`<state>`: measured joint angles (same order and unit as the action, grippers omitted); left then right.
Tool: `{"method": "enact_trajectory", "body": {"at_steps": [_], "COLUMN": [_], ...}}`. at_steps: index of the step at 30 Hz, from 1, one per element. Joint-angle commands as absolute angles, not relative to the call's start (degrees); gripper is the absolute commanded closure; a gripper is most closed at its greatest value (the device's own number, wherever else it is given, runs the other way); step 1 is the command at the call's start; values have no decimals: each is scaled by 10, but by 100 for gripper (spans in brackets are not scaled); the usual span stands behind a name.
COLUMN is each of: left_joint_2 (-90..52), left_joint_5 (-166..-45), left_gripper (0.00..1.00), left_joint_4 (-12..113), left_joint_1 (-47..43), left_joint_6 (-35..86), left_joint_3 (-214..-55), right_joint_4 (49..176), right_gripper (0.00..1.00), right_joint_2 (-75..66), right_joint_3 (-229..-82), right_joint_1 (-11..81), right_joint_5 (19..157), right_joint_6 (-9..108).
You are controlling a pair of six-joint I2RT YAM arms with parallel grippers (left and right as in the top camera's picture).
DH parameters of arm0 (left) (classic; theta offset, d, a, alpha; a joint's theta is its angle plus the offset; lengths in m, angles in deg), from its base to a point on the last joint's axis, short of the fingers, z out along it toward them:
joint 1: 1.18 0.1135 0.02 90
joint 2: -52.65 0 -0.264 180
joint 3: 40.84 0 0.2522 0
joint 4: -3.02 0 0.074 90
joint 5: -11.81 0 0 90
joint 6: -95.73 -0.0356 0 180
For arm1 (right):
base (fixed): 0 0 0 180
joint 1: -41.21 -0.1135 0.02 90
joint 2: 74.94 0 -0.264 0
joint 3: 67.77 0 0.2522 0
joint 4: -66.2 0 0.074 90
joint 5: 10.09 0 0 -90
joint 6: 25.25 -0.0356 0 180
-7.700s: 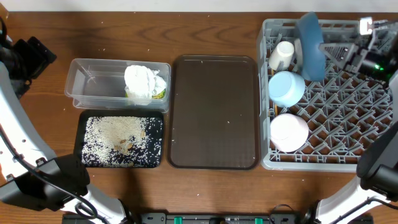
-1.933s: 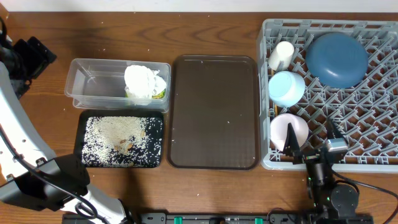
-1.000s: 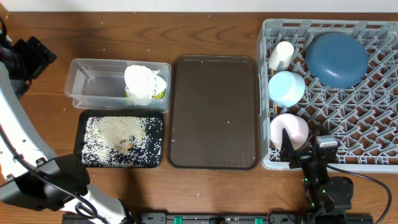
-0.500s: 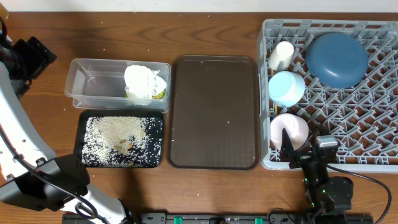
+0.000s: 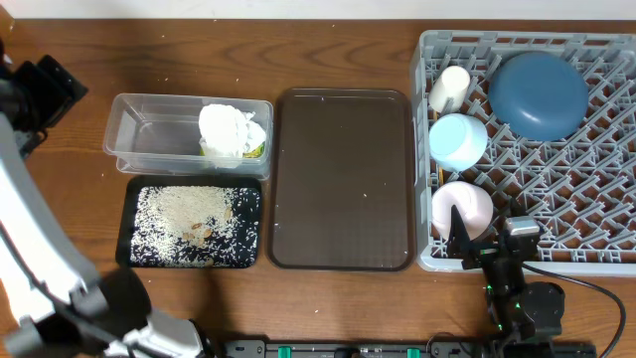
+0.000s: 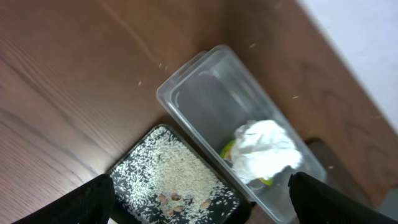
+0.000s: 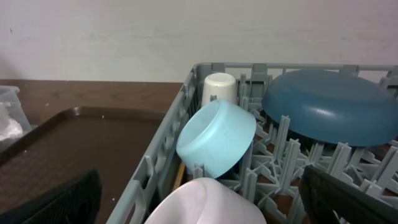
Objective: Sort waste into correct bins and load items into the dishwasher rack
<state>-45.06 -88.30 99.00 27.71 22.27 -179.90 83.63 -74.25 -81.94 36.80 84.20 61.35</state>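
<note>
The grey dishwasher rack (image 5: 596,204) at the right holds a dark-blue bowl (image 5: 542,94), a cream cup (image 5: 449,88), a light-blue dish (image 5: 457,141) and a pinkish-white bowl (image 5: 462,209). A wooden chopstick (image 7: 180,174) shows along the rack's left wall. My right gripper (image 5: 491,244) rests open at the rack's front edge, just before the bowl (image 7: 205,202), holding nothing. White napkins (image 5: 231,129) and a yellow-green wrapper (image 5: 255,151) lie in the clear tub (image 5: 149,134). Rice covers the black tray (image 5: 127,224). My left gripper (image 6: 208,205) hangs open and high above the table, left of both bins.
The brown serving tray (image 5: 343,179) lies between the bins and the rack. The left arm (image 5: 45,85) reaches up the table's left edge. A pale wall stands behind the table's far side.
In the earliest frame the right gripper held the dark-blue bowl upright over the rack's back; now the bowl lies there and the gripper is back at the front edge. The left arm has shifted slightly.
</note>
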Motion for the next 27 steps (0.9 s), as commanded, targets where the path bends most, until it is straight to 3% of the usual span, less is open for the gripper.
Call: {"method": "enact_trajectory", "body": {"at_steps": [1, 16, 27], "left_joint_2": [-375, -153, 70], "left_joint_5": [-880, -880, -880], "left_gripper": [8, 8, 8], "left_joint_4": [992, 992, 992], "left_joint_1": [256, 40, 24], "left_joint_6": [224, 224, 224], "left_joint_3": [-1804, -1710, -1432], "right_joint_4": [838, 838, 838], "right_gripper": [1, 1, 1], "right_joint_2": [-746, -746, -746], "right_joint_3": [-818, -818, -818], "right_joint_1": [368, 368, 368], "right_joint_5": [846, 846, 846], "right_joint_6": [620, 620, 620]}}
